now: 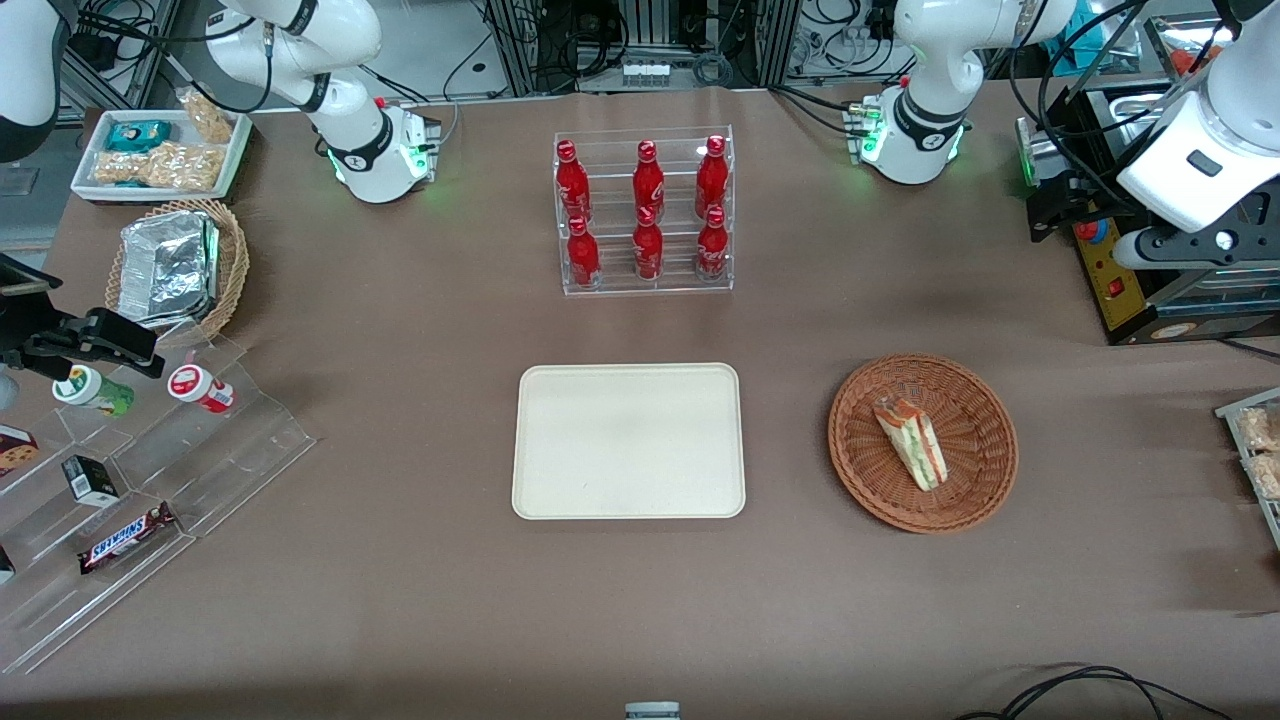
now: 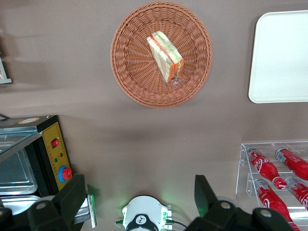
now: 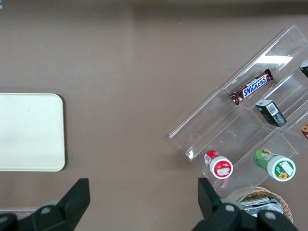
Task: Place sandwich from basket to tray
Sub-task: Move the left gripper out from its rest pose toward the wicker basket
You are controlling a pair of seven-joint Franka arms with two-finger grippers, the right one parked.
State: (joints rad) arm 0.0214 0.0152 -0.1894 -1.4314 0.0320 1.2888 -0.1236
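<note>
The sandwich [image 1: 911, 443] lies in the basket [image 1: 985, 410], a little off the basket's middle, with its long edge running roughly from 11 o'clock to 5 o'clock in the front view. The tray [image 1: 628, 440] sits bare on the table [image 1: 400, 560], just beside the basket toward the parked arm's end, at the basket's 9 o'clock in that view.

The gripper [image 2: 139, 199] hangs high above the table, well apart from the basket, with its fingers [image 2: 72, 195] spread wide and holding nothing. In the wrist view the sandwich [image 2: 165, 56] is at about 12 o'clock from the gripper.

The step in hand looks like the approach. It would go best if the gripper first centres over the wedge, then turns so the fingers close across the short width of the bread, not along its length. The clear wrap may be slippery and the bread soft, so a light squeeze low on the wedge seems wise. The basket's raised rim [image 2: 126, 89] calls for a straight descent and a clean lift before carrying the sandwich to the tray.
</note>
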